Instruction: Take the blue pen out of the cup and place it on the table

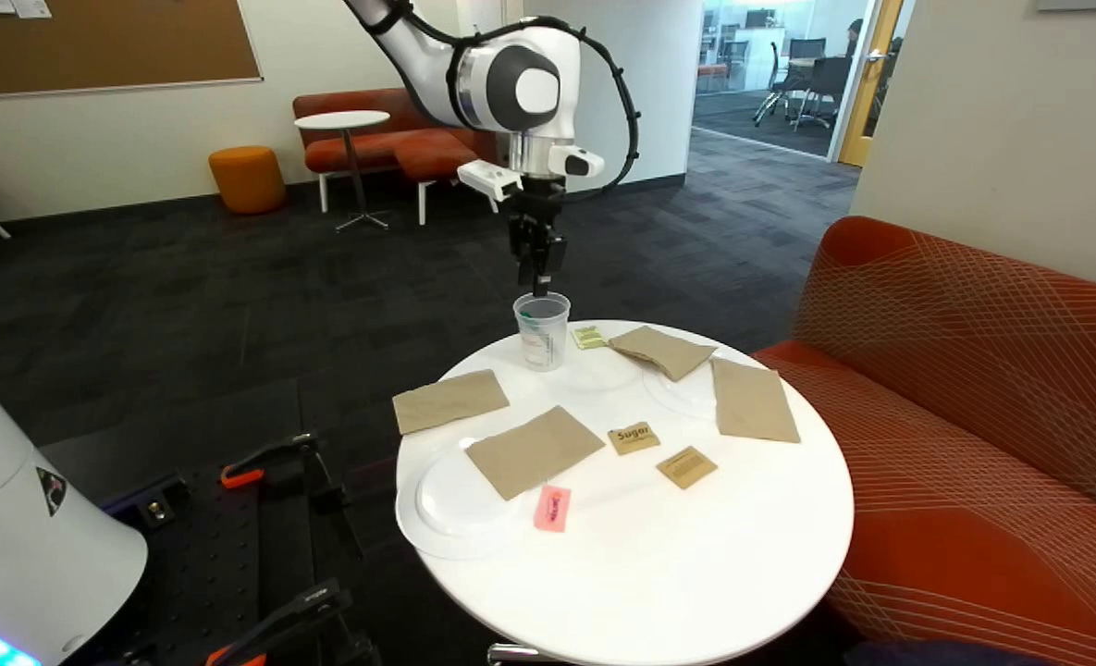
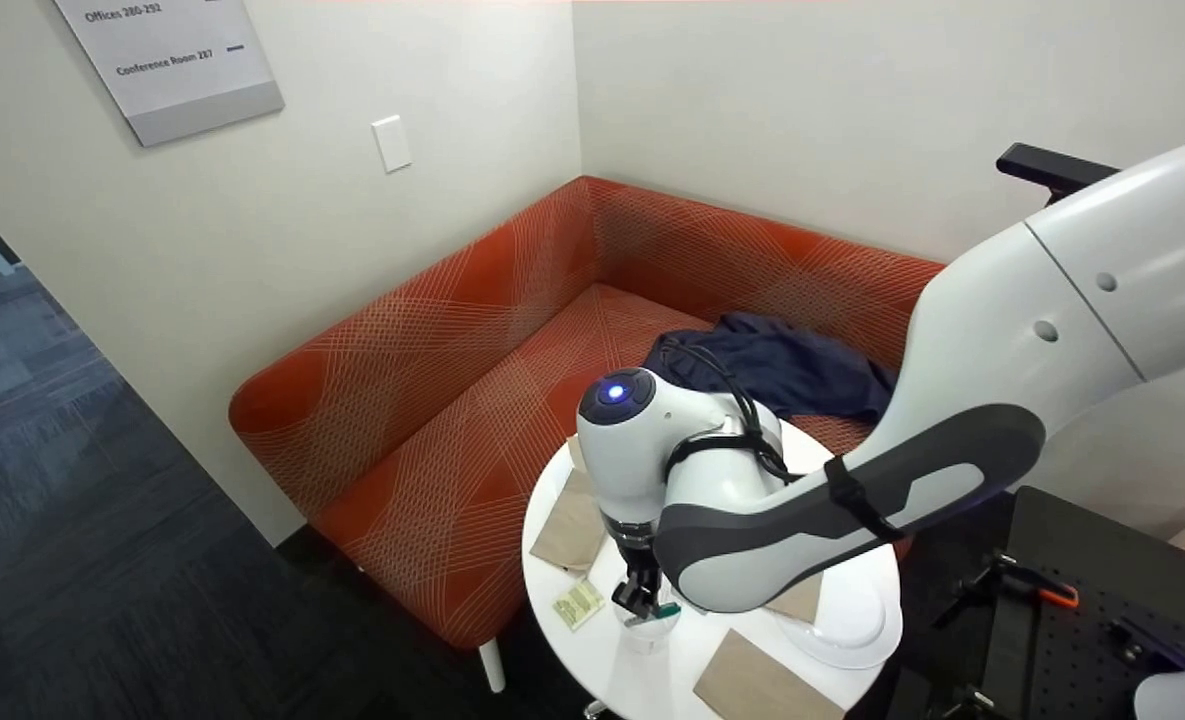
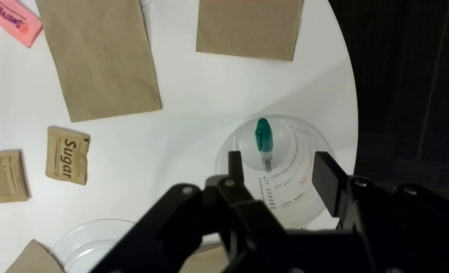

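Note:
The blue pen shows as a marker with a teal-green cap (image 3: 264,140) and a grey-white barrel. It leans inside the clear cup (image 3: 288,189), cap end up. In both exterior views the cup (image 1: 543,342) (image 2: 644,636) stands upright near the edge of the round white table (image 1: 695,564), and the teal cap (image 2: 668,610) shows at its rim. My gripper (image 3: 279,155) is open and empty. It points down just above the cup's mouth in an exterior view (image 1: 538,287). In the wrist view the pen lies between and beyond the fingertips, not touched.
Flat brown paper pieces (image 1: 535,451) lie about the table, with sugar packets (image 1: 634,437), a pink packet (image 1: 552,509) and a yellow-green packet (image 1: 589,337) beside the cup. Clear plastic plates (image 1: 460,499) lie there too. A red couch (image 1: 954,444) borders the table.

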